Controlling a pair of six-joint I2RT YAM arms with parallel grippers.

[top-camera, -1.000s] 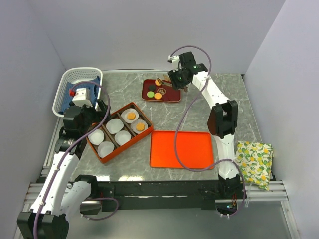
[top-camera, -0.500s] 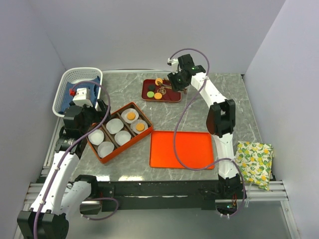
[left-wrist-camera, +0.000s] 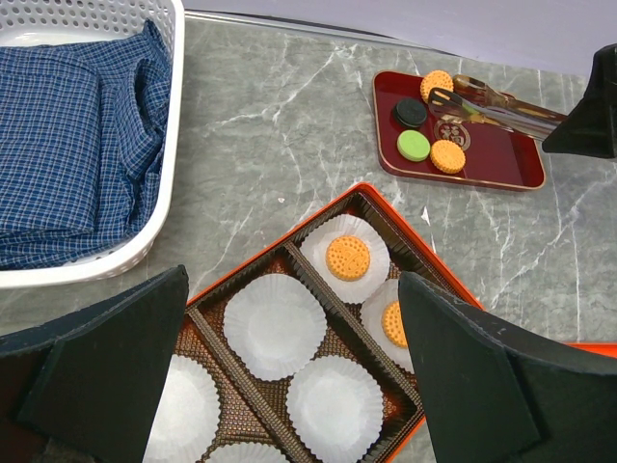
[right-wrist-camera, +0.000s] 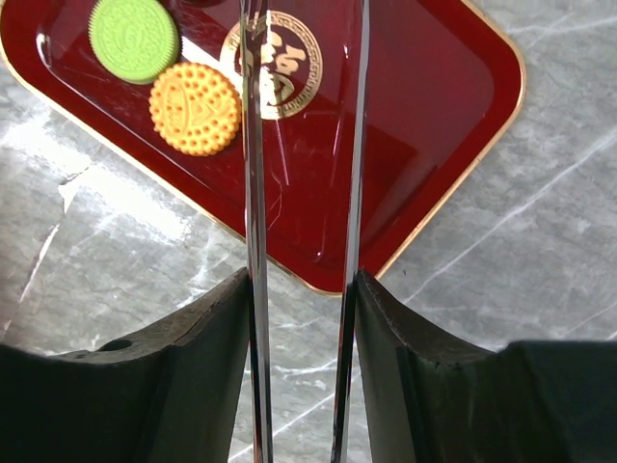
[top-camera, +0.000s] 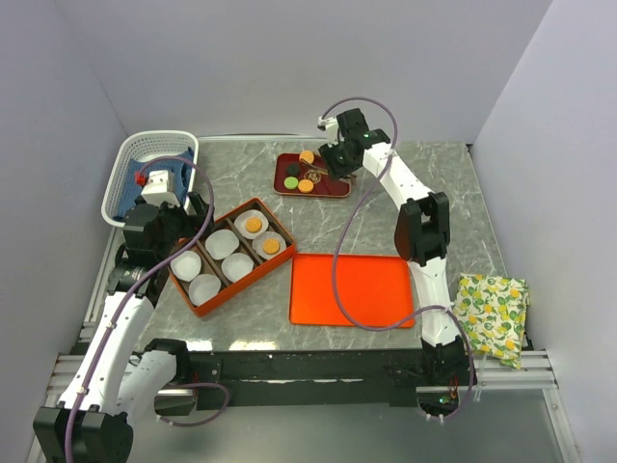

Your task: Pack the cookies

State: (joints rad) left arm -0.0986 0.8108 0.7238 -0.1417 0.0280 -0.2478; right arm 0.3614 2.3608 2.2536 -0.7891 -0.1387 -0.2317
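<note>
From above and behind the arm bases we look down on the whole table [top-camera: 443,183]. Our left wrist view sits lower, looking forward over the box [left-wrist-camera: 289,239] and the basket [left-wrist-camera: 166,125] toward the dark red tray [left-wrist-camera: 492,159] well beyond. Our right wrist view looks steeply down, close on that tray; all three views share its green cookie [right-wrist-camera: 135,39]

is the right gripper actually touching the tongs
Touching. In the right wrist view the right gripper clamps the tongs, each metal arm pressed against a finger's inner face.
</note>
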